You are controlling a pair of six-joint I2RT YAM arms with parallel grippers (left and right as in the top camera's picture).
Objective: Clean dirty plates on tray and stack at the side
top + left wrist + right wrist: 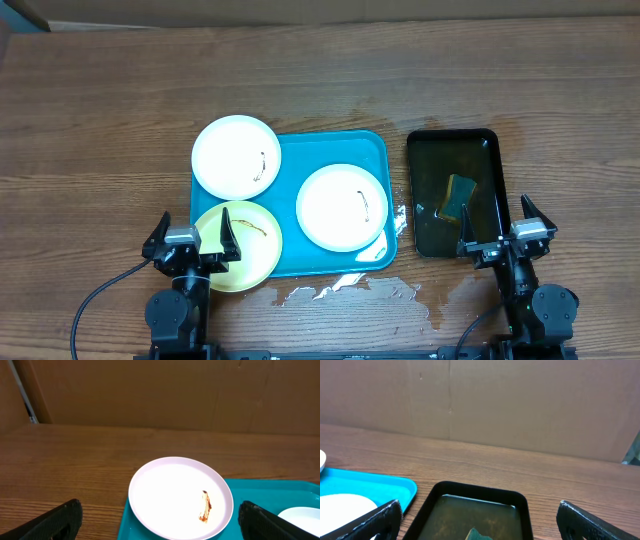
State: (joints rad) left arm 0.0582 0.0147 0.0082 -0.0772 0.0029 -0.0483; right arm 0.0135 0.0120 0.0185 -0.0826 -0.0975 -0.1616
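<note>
Wood-grain tabletop (100,120), brown and matte, carries everything, and both arms sit at its near edge. The cleaning looks to be at its very start: all three plates show smears and nothing is stacked at the side. The left gripper (195,222) hovers at the near left edge of the pale yellow plate (250,252), its fingers spread wide and empty. The right gripper (496,215) is equally splayed and empty above the near end of the black tray (452,135). Between them a thin film of water (350,290) glistens on the wood.

The yellow plate is round and shallow with a thin dark streak. It overhangs the near left corner of the turquoise tray (290,160), a glossy plastic rectangle with rounded corners and a raised rim. One white plate (341,207) lies wholly inside the tray on the right. The other white plate (236,156) overhangs the far left corner, its reddish-brown smear plain in the left wrist view. All three look smooth and hard, and are likely slippery when wet.

The black tray holds dark liquid and a soft-looking green-and-yellow sponge (460,196). The next move probably calls for the right fingers to drop and close on that sponge while the left arm steadies a plate. Plain brown cardboard (150,390) closes off the far side
</note>
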